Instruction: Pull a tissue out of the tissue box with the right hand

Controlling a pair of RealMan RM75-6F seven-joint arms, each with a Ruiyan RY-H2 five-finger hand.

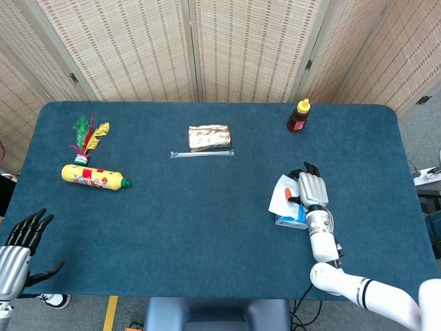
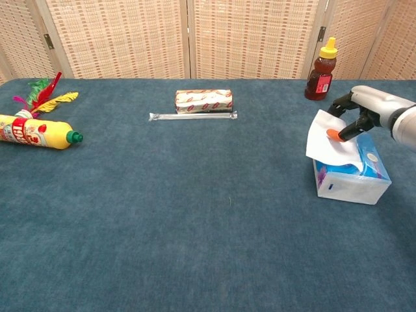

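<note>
The blue tissue box (image 1: pixel 295 219) (image 2: pixel 356 177) lies on the right side of the table. A white tissue (image 1: pixel 281 196) (image 2: pixel 325 142) sticks up from its slot. My right hand (image 1: pixel 310 186) (image 2: pixel 372 104) hovers over the box, and the tissue stands between the thumb and the fingers. The orange thumb tip touches the front of the tissue, and the dark fingers curl behind its top edge with a gap still between them and the thumb. My left hand (image 1: pixel 24 238) is held higher than the table top, at its left edge, holding nothing, its fingers apart.
A honey bottle (image 1: pixel 298 115) (image 2: pixel 321 75) stands behind the box. A wrapped packet (image 1: pixel 209 137) (image 2: pixel 203 101) and a thin wrapped stick (image 1: pixel 202 154) (image 2: pixel 192 116) lie at mid-back. At the far left are a yellow bottle (image 1: pixel 93 176) (image 2: pixel 36 132) and coloured feathers (image 1: pixel 88 134) (image 2: pixel 44 93).
</note>
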